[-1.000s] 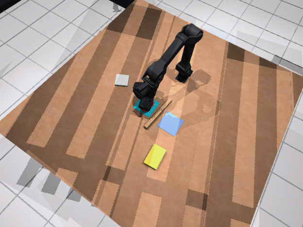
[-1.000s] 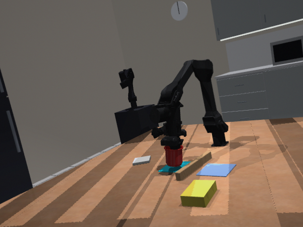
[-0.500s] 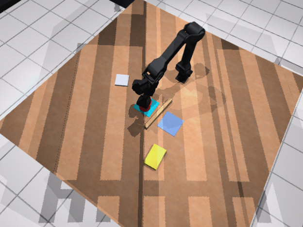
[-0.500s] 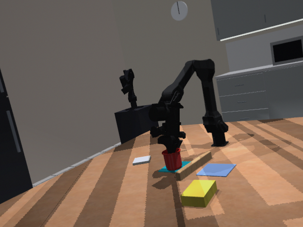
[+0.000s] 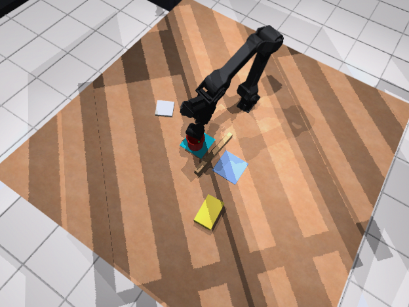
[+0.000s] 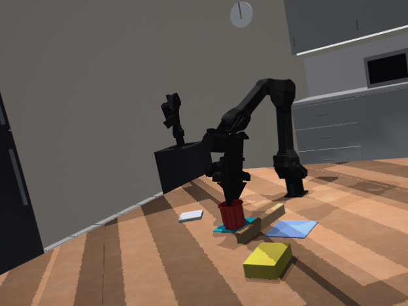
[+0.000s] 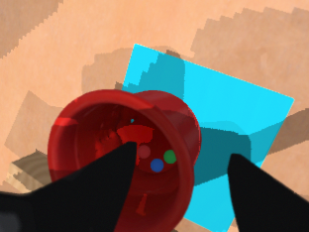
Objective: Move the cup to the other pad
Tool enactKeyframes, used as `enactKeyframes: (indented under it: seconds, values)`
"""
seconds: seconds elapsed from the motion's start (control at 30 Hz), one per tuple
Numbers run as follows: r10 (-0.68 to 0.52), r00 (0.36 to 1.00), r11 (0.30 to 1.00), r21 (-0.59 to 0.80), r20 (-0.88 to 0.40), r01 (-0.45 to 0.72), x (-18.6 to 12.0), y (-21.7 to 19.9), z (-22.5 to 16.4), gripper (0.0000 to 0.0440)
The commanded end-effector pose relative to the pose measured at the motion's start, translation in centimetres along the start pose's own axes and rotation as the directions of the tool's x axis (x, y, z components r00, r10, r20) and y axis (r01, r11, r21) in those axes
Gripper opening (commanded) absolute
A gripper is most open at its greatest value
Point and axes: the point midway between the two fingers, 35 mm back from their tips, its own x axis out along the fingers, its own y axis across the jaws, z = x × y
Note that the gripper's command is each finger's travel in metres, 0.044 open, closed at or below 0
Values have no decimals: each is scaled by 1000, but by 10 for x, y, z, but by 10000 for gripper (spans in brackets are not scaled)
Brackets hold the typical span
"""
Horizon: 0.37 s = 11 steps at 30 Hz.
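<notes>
The red cup point(image 5: 195, 142) point(image 6: 232, 215) stands on the cyan pad point(image 5: 208, 140) point(image 6: 251, 221) point(image 7: 218, 94), its open mouth facing up. Three marbles show inside, close together: a green marble point(image 7: 169, 157), a blue marble point(image 7: 156, 166) touching or nearly touching it, and a dull red marble point(image 7: 144, 151) beside them. Part of the cup's inside is hidden behind a dark finger, so a full count cannot be told.

The gripper point(image 5: 195, 131) point(image 6: 231, 202) point(image 7: 182, 156) is partly open, clasping nothing. In the wrist view its fingers stand apart, one across the cup's mouth and the other past the rim, over the cyan pad; the near stretch of rim shows between them. The arm point(image 5: 239, 64) point(image 6: 255, 99) reaches down to the cup from above.

Beside the cyan pad lies a long wooden bar point(image 5: 214, 153) point(image 6: 249, 231) point(image 7: 32, 169), between it and the blue pad point(image 5: 231, 167) point(image 6: 291, 229), which bears no cup. A yellow block point(image 5: 209, 212) point(image 6: 268, 259) lies farther out, apart from both pads. On another side, a small white tile point(image 5: 164, 108) point(image 6: 190, 216) lies flat on the wooden surface point(image 5: 138, 185) point(image 6: 148, 270), apart from the cyan pad.

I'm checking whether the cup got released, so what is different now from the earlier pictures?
The gripper has risen, its fingers now apart and not clamped on the cup. The cup has shifted slightly left and down in the exterior view. Shadows have moved. Both pads, the wooden bar, yellow block and white block stayed put.
</notes>
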Motion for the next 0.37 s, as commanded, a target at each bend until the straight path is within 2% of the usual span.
enactKeyframes:
  seconds: [0.0, 0.23, 0.33]
  values:
    - [16, 1000, 1000, 0, -1, -16, -5, -2, 0, 236]
    - [64, 998, 998, 12, 23, -64, -25, -1, 7, 271]
    - [88, 995, 996, 14, 38, -89, -36, 1, 11, 302]
